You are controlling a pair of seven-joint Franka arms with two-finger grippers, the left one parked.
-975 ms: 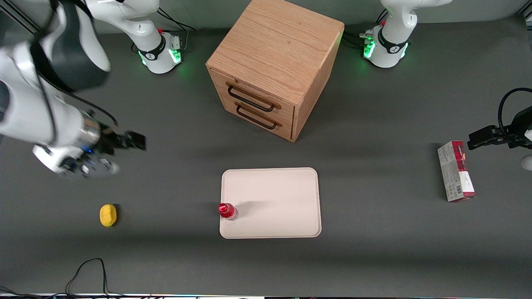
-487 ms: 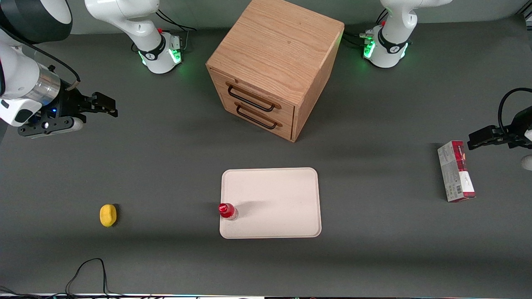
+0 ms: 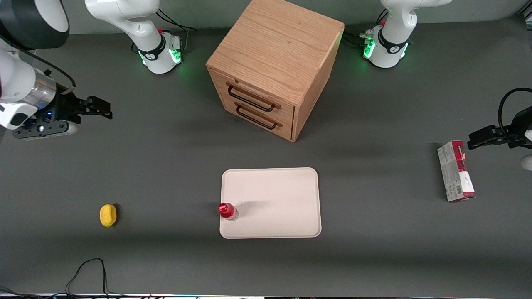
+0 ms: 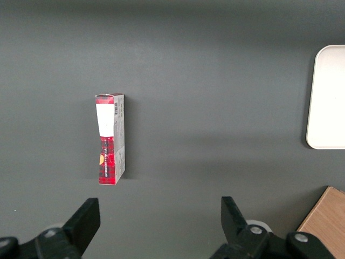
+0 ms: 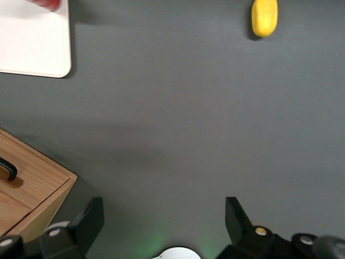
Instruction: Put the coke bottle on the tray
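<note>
The coke bottle, with red cap and clear base, stands upright on the pale cream tray, just inside the rim at the working arm's end and nearer the front camera. My right gripper is open and empty, raised over bare table toward the working arm's end, well away from the bottle and farther from the front camera. In the right wrist view the gripper shows its two dark fingers wide apart over the mat. A sliver of the bottle and a corner of the tray show there.
A wooden two-drawer cabinet stands farther from the camera than the tray. A yellow lemon lies toward the working arm's end. A red-and-grey carton box lies toward the parked arm's end. A black cable lies near the front edge.
My right gripper has pulled away from the front camera and toward the working arm's end, then nearly stopped. The bottle and tray have not moved.
</note>
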